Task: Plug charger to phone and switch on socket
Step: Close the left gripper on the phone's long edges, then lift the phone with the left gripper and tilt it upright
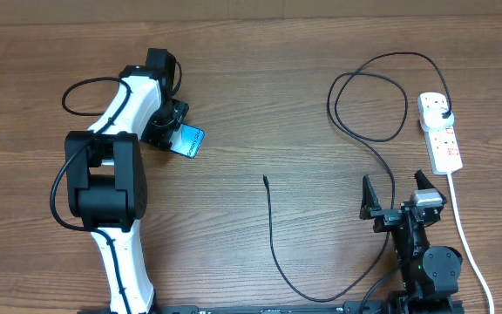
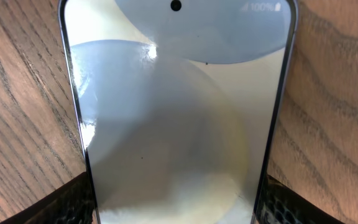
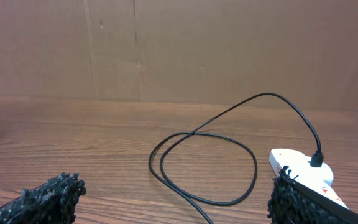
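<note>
Phone (image 2: 176, 112) fills the left wrist view, screen up over the wooden surface (image 2: 23, 93). Its lower end sits between the fingers (image 2: 70, 202) of the left hand (image 2: 176, 202), which touch both edges, so that hand looks closed on the phone. Whether the phone is lifted I cannot tell. From overhead it lies at the left of the surface.

Near the middle, the charger (image 1: 271, 227) lies loose, its tip (image 1: 265, 178) bare on the wood and well apart from the phone. The cable loops away to the right.

The right hand (image 1: 396, 194) is spread wide and holds nothing, beside the cable and near the socket (image 1: 443, 148). The plug (image 1: 444, 110) already sits in the socket's far outlet.

By my judgement only the plug end is done. The tip has not yet been brought to the phone and pushed in, and the switch remains to be pressed; its position is too small to tell.

Only "100%" can be read, at the top of the phone's screen. The blue writing seen from overhead is too small to read.
</note>
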`<state>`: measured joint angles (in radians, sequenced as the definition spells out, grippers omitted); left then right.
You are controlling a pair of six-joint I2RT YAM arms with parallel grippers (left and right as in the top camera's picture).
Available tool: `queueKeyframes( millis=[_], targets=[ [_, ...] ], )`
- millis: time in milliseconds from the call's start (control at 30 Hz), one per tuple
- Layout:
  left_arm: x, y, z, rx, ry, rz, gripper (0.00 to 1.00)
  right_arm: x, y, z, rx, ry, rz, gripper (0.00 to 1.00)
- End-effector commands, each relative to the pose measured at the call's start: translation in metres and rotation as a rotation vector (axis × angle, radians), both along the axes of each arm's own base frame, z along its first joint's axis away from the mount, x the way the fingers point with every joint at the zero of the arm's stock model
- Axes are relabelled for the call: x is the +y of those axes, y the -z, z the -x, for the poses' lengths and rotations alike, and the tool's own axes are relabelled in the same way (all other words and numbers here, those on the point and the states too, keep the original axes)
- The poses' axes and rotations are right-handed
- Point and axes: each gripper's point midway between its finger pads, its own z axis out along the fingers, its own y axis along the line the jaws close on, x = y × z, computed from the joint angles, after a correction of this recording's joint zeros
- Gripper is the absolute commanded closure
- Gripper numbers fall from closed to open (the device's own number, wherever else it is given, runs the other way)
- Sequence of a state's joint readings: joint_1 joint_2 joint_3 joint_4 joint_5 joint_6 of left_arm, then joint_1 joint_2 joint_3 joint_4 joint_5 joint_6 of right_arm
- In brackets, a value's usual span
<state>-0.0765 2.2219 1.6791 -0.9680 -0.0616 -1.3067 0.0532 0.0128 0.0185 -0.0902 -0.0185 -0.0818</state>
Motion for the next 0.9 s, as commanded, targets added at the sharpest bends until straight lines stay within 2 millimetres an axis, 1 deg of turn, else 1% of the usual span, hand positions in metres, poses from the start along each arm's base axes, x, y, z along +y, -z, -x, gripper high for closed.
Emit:
queueKeyframes(
  millis=[0,167,400,633,767,867],
  targets=[
    [-0.002,-0.002,-0.006,0.003,0.009,0.025,0.96,-0.002,0.002,0.000,-0.005,0.013,-0.003,0.00],
    [0.001,-0.014,-0.008,0.007,0.020,0.002,0.96,-0.002,0.002,0.000,-0.005,0.013,-0.003,0.00],
    [0.001,-0.031,-0.011,0.009,0.020,0.001,0.96,-0.002,0.002,0.000,-0.005,0.013,-0.003,0.00],
    [-0.003,-0.059,-0.023,-0.027,0.043,0.014,0.96,-0.002,0.002,0.000,-0.005,0.013,-0.003,0.00],
    [-0.009,-0.076,-0.033,-0.064,0.093,0.044,0.96,-0.002,0.002,0.000,-0.005,0.013,-0.003,0.00],
    [-0.017,-0.089,-0.040,-0.099,0.139,0.085,0.96,-0.002,0.001,0.000,-0.005,0.013,-0.003,0.00]
  ],
)
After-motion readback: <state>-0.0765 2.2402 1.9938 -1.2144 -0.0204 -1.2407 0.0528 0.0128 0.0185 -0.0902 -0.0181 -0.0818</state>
